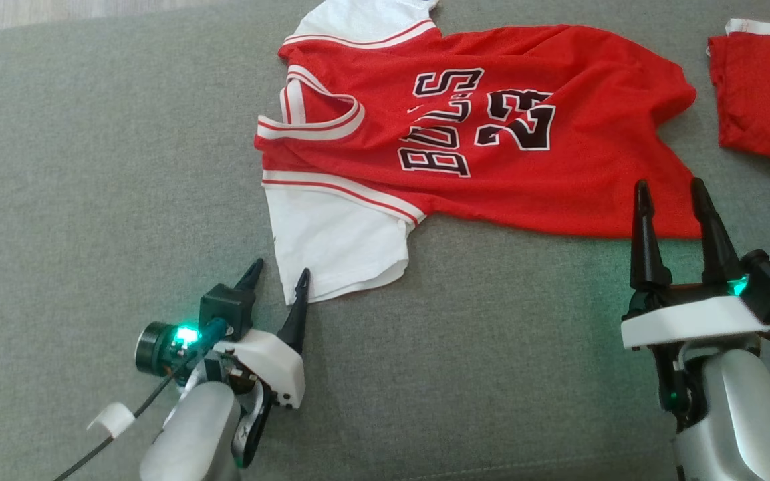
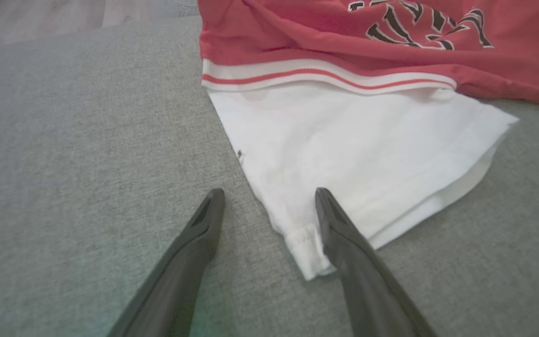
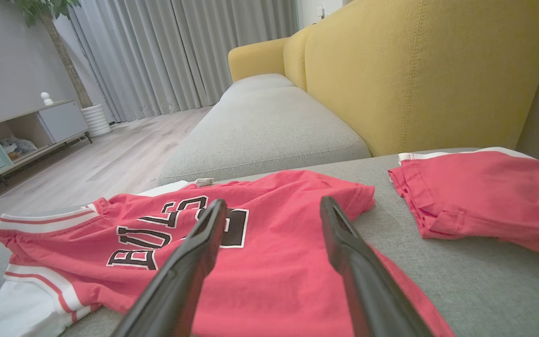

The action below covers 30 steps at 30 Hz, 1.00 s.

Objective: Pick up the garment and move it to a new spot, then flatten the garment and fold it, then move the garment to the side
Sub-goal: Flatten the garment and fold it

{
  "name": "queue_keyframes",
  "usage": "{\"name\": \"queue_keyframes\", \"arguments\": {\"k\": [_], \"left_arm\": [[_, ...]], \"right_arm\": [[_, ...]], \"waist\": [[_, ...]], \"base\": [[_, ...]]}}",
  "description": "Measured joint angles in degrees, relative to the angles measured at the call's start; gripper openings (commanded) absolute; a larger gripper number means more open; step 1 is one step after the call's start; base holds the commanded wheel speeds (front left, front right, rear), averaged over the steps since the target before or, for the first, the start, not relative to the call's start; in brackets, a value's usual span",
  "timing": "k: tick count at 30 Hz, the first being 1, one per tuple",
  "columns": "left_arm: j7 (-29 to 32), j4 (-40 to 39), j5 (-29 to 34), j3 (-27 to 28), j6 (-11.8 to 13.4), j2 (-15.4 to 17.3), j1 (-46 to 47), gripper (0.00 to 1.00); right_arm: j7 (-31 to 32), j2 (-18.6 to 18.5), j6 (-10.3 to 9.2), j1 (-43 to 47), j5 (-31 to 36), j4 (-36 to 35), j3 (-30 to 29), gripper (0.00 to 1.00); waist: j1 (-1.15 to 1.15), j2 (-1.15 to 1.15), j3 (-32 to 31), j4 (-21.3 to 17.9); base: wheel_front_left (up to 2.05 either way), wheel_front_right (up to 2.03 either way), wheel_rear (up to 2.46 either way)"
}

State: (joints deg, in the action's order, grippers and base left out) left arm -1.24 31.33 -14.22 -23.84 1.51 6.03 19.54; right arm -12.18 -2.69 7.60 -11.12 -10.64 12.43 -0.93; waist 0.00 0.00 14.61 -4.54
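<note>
The garment (image 1: 492,167), a red jersey with white sleeves, lies spread on the grey sofa cushion (image 1: 91,167), mostly flat with soft ripples across the chest lettering. The left tool (image 1: 281,267) is wide open and empty, low on the cushion, and the corner of the near white sleeve (image 1: 331,247) sits right between its fingers. The right tool (image 1: 669,183) is also spread wide with nothing in it, poised at the jersey's lower hem (image 1: 559,224).

This looks like light, limp fabric with no stiffness: it'll sag and drape from wherever it's pinched, and the layers may slide on each other. The best holds, I'd say, are the stitched edges, sleeve hem on the left and body hem on the right, catching both layers so it lifts as one. A second red garment (image 1: 766,100) lies apart at the far right, so steer clear of it.
</note>
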Motion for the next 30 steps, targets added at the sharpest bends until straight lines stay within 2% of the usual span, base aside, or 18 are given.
{"name": "queue_keyframes", "arguments": {"k": [10,11,12,13,17,24,30], "left_arm": [[5.30,0.20,-0.02,-1.02,-1.11,0.62,1.44,1.00],[5.82,0.19,-0.13,-1.12,-1.37,0.67,1.66,0.97],[6.05,0.19,-0.54,-1.15,-1.53,0.73,1.72,0.42],[6.28,0.12,-0.65,-1.21,-1.53,0.80,1.77,0.00],[5.27,-0.22,-0.83,-1.44,-0.92,0.93,1.73,0.00],[-5.33,-4.39,-0.93,0.73,2.03,1.12,1.04,0.00],[-10.60,-8.23,-1.41,1.56,2.61,0.82,1.01,0.00]], "right_arm": [[-0.45,0.00,0.00,-0.19,-0.45,0.70,0.03,1.00],[-0.52,0.00,0.00,-0.25,-0.46,0.73,0.01,1.00],[-0.53,0.00,0.00,-0.36,-0.46,0.79,-0.01,1.00],[-0.62,0.00,0.00,-0.49,-0.46,0.96,0.00,1.00],[-0.98,0.00,0.00,-0.86,-0.47,1.47,-0.47,1.00],[2.00,0.01,0.00,-1.05,1.13,6.50,-5.22,1.00],[5.08,0.04,0.00,-1.30,1.20,13.07,-10.12,1.00]], "waist": [[-0.01,0.00,0.53,-0.68],[0.00,0.00,0.57,-0.80],[-0.01,0.00,0.58,-0.91],[0.00,0.00,0.56,-1.01],[0.00,0.00,0.14,-1.35],[0.00,0.00,-1.39,-0.95],[0.00,0.00,-2.21,0.19]], "base": [[0.00,0.00,0.00],[0.00,0.00,0.00],[0.00,0.00,0.00],[0.00,0.00,0.00],[0.00,0.00,0.00],[0.00,0.00,0.00],[0.00,0.00,0.00]]}}
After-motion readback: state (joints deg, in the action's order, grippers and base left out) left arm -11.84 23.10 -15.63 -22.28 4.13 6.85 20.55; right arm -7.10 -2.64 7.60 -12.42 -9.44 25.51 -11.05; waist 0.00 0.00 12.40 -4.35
